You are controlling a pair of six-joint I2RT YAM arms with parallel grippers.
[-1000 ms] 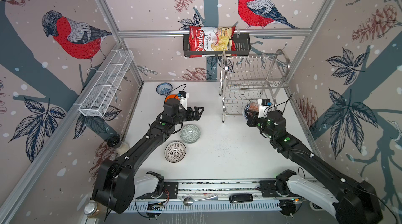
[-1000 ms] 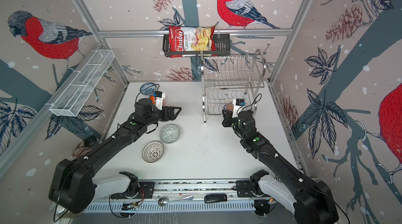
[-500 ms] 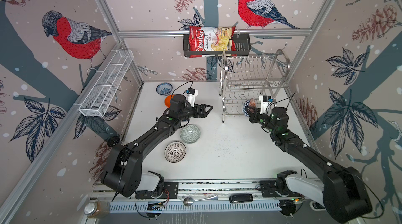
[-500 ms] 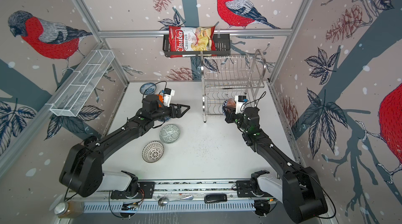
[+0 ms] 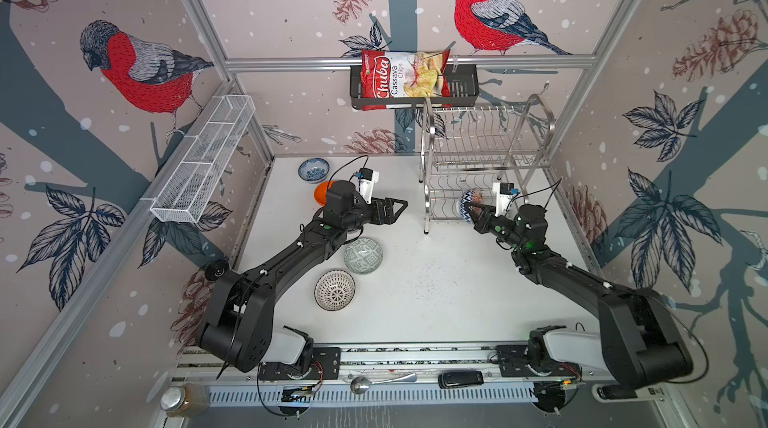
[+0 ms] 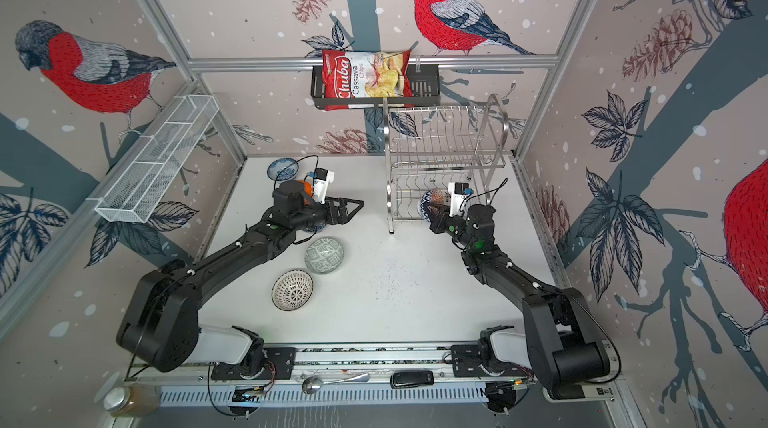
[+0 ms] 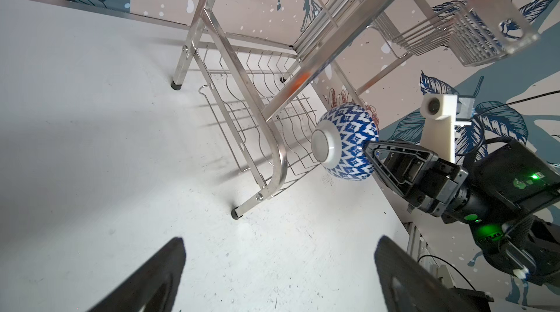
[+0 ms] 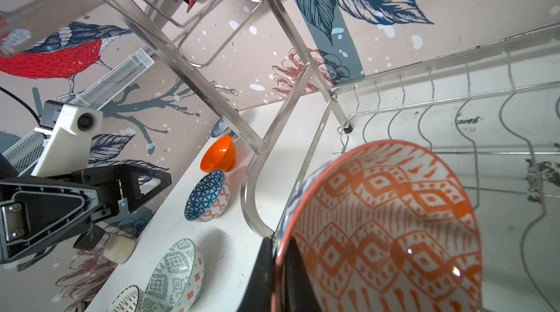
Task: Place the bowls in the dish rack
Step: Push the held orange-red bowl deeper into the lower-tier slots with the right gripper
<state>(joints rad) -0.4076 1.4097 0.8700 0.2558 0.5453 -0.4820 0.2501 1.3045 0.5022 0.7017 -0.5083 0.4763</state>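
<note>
Left wrist view gives the clearest read. The right end effector [image 7: 368, 150] is clamped on the rim of the blue-and-white diamond bowl [image 7: 348, 140], holding it on edge with its foot turned toward the other arm. The bowl is right at the open end of the lower shelf of the dish rack [image 7: 239, 89]. In the right wrist view its orange-patterned inside faces the camera, with one finger inside the rim, one outside, and the wavy slot wires just behind. Whether the bowl already touches a wire I cannot tell. In both top views it sits right of centre, low in the rack, and both tiers otherwise look bare.

The step in hand looks like the first placement, with nothing yet loaded. As I judge it, the next move calls for easing the bowl further in until its rim drops between two wires. It must stay clear of the curved side tube beside it, and only then should the fingers part.

The left end effector [image 5: 392, 209] hovers over the worktop [image 5: 415, 280] near the frame's centre, jaws spread wide and empty, pointing at the rack. Other bowls lie on the worktop:
- The blue-floral bowl [image 5: 313, 169] and plain orange bowl [image 5: 321, 193] are left of centre.
- The grey-green bowl [image 5: 363, 255] and black-dotted bowl [image 5: 334, 290] are lower down.
- The blue triangle bowl [image 8: 207, 195] shows clearly only in the right wrist view, near the orange one.
</note>
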